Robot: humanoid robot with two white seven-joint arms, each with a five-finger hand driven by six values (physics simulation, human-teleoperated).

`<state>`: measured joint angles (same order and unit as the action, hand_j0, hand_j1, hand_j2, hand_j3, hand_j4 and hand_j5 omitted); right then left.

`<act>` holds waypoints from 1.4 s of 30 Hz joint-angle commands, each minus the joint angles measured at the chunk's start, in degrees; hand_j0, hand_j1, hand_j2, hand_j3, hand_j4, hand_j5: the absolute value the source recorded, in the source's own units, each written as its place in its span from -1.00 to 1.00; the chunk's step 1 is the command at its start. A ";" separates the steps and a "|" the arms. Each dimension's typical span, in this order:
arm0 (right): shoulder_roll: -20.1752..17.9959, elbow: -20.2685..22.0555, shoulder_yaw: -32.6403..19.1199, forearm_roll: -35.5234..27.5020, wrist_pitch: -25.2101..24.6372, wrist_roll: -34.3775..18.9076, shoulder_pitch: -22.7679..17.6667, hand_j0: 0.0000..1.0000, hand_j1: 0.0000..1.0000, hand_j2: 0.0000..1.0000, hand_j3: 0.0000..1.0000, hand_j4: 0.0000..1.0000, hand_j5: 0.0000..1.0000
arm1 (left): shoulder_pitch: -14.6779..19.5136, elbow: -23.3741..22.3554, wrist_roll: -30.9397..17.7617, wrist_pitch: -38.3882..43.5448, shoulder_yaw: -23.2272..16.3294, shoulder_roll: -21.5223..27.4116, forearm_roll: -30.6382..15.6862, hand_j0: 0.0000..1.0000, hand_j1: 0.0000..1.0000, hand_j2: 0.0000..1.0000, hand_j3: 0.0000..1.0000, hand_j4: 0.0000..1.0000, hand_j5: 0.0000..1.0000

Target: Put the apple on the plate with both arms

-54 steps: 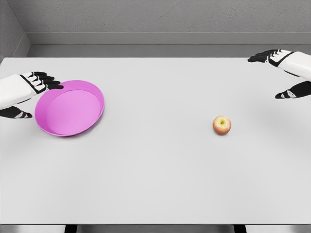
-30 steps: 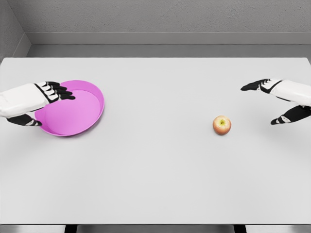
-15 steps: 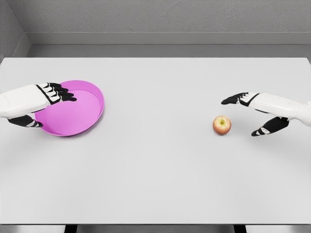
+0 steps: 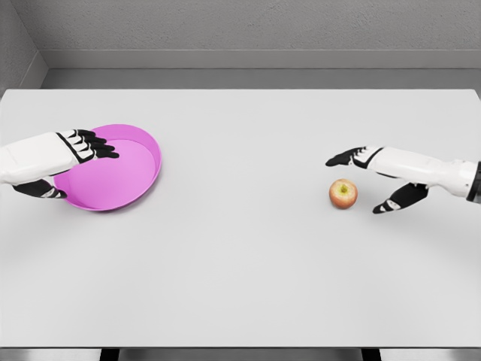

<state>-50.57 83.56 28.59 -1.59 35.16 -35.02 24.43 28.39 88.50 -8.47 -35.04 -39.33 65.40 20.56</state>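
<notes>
A small red-yellow apple (image 4: pixel 343 193) sits on the white table, right of centre. My right hand (image 4: pixel 361 180) is open just right of it, fingers stretched above the apple and thumb low beside it, not touching. The pink plate (image 4: pixel 120 177) lies at the left. My left hand (image 4: pixel 69 164) straddles the plate's left rim, fingers over the top and thumb below, open, not gripping the rim.
The white table (image 4: pixel 240 263) stretches wide between plate and apple. A grey wall runs behind the far edge.
My right hand has come down and leftward from the far right to the apple's side. My left hand slid onto the plate's rim and stayed open over it; the plate has not moved.
</notes>
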 commanded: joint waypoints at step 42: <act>6.19 -8.94 6.39 4.22 -3.69 0.02 5.19 1.00 1.00 1.00 1.00 1.00 1.00 | -0.09 0.00 0.03 0.04 -0.22 -0.01 -0.35 1.00 1.00 1.00 1.00 1.00 1.00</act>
<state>-44.63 74.84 34.97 2.75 31.65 -35.02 29.62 28.30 88.50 -8.47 -35.04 -39.60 65.36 20.57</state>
